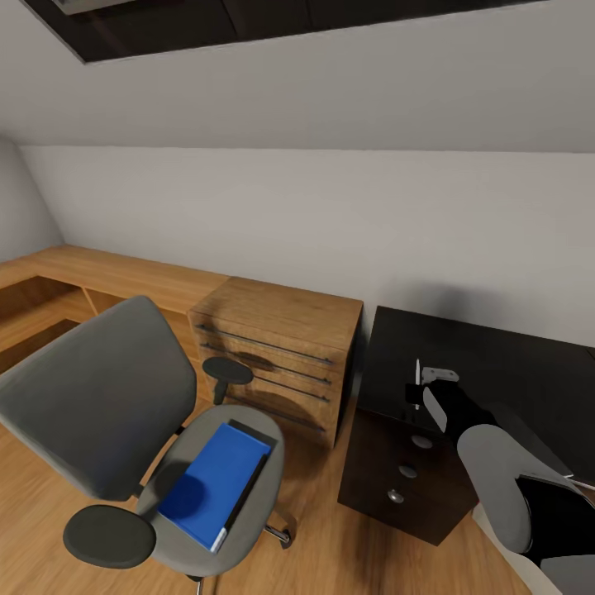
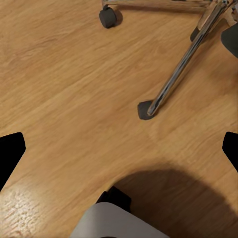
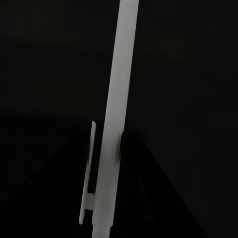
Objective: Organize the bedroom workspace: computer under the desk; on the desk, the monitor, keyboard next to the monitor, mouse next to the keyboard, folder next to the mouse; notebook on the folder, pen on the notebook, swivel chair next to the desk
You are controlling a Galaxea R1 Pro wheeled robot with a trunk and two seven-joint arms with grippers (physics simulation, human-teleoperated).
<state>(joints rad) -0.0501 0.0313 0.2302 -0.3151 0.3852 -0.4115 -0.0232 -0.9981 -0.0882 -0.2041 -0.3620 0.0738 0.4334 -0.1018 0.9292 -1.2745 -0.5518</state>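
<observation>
Our right fingers (image 1: 419, 388) are clenched on the white pen (image 1: 417, 382), at the frame's lower right over the dark surface (image 1: 512, 364). Left fingers' state: open. The blue folder (image 1: 216, 481) lies on the swivel chair (image 1: 124, 413), lower left; we judge it needs moving first.

a wooden dresser (image 1: 281, 355) with dark bar handles on its drawers stands against the far white wall (image 1: 330, 215). to its left a long low wooden shelf (image 1: 91, 277) runs along the same wall toward the left corner, with open compartments under its top. the floor (image 1: 314, 545) is light wood planking, its grain running slantwise in the left wrist view (image 2: 74, 99), with a soft round shadow lying on it. high at far left a dark recess (image 1: 165, 25) is cut into the sloped ceiling.
</observation>
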